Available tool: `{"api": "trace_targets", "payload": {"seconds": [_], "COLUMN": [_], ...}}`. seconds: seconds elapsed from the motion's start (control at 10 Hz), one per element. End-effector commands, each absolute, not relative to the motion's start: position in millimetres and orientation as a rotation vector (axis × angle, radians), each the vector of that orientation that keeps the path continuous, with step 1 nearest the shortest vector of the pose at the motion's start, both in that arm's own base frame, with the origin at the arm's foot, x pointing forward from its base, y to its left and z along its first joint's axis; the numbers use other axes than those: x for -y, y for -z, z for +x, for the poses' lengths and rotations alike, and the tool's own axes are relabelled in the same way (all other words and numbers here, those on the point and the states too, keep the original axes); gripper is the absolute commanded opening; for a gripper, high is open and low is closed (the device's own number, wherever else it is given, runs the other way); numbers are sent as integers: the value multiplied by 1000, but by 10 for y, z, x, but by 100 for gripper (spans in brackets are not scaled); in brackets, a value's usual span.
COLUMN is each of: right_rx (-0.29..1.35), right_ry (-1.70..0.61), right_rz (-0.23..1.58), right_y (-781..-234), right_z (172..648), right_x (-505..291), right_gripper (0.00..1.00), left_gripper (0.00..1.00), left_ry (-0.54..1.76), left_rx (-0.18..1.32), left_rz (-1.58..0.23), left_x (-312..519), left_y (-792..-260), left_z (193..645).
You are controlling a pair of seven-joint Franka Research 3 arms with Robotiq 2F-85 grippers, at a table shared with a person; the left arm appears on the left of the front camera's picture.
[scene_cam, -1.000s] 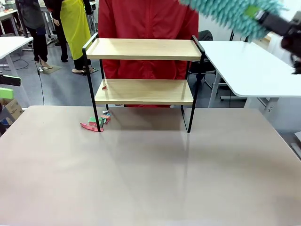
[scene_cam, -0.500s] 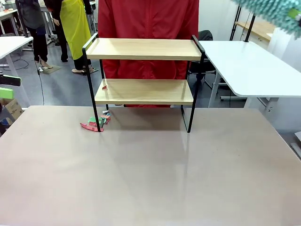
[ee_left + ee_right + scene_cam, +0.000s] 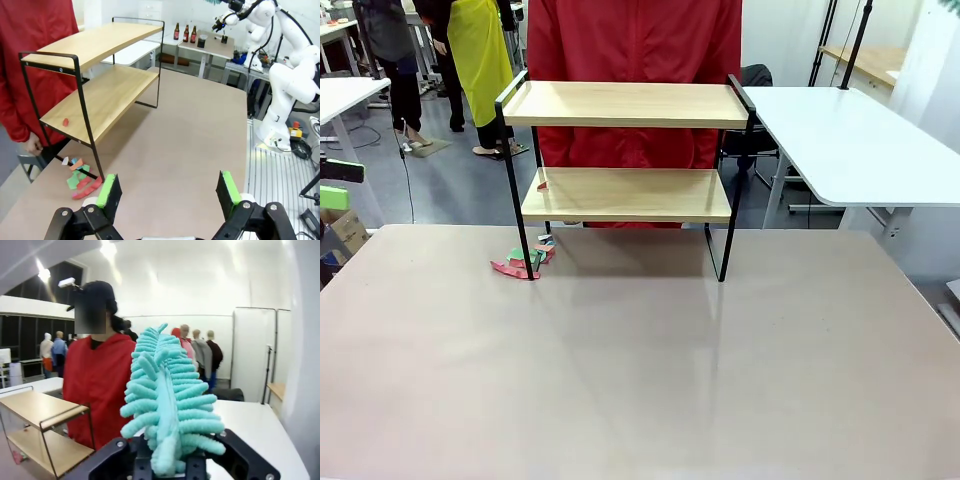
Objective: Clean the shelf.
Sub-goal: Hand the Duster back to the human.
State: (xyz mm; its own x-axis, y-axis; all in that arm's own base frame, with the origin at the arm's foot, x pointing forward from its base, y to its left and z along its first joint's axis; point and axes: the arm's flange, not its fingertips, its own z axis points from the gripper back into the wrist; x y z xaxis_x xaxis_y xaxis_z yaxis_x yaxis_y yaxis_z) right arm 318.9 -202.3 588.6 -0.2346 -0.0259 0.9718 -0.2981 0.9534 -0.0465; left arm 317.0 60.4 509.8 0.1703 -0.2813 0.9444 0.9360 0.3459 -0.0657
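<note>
Two-tier shelf (image 3: 626,150), light wooden boards

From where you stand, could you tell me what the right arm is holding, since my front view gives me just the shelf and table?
Observer: The right gripper is shut on a teal duster, held upright.
Operator: Thank you. Is the left gripper holding anything?
Observer: No, the left gripper is open with nothing between its green pads, high over the table.
Operator: Is anything left on the shelf?
Observer: One small red scrap lies on the lower board of the shelf, near the end by the person's red jacket.
</note>
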Motion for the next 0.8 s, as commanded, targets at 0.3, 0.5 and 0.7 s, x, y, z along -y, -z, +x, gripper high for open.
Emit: {"api": "trace_targets", "payload": {"seconds": [0.3, 0.5, 0.7], "right_rx": [1701, 1624, 1549], "right_ry": [-188, -183, -182], "right_rz": [114, 110, 112], "right_y": [-5309, -5110, -4859], "right_z": [3509, 3566, 3627], "right_x": [1138, 1156, 1132], "right_gripper": [16, 16, 16], "left_gripper": [100, 100, 100], "left_ry": [998, 998, 998], "left_rx": [1060, 1060, 1060], "left_rz": [-815, -815, -815], "left_x": [-594, -594, -594], "left_y": [-5128, -5128, -5128], "left_z": [3180, 3180, 3180]}}
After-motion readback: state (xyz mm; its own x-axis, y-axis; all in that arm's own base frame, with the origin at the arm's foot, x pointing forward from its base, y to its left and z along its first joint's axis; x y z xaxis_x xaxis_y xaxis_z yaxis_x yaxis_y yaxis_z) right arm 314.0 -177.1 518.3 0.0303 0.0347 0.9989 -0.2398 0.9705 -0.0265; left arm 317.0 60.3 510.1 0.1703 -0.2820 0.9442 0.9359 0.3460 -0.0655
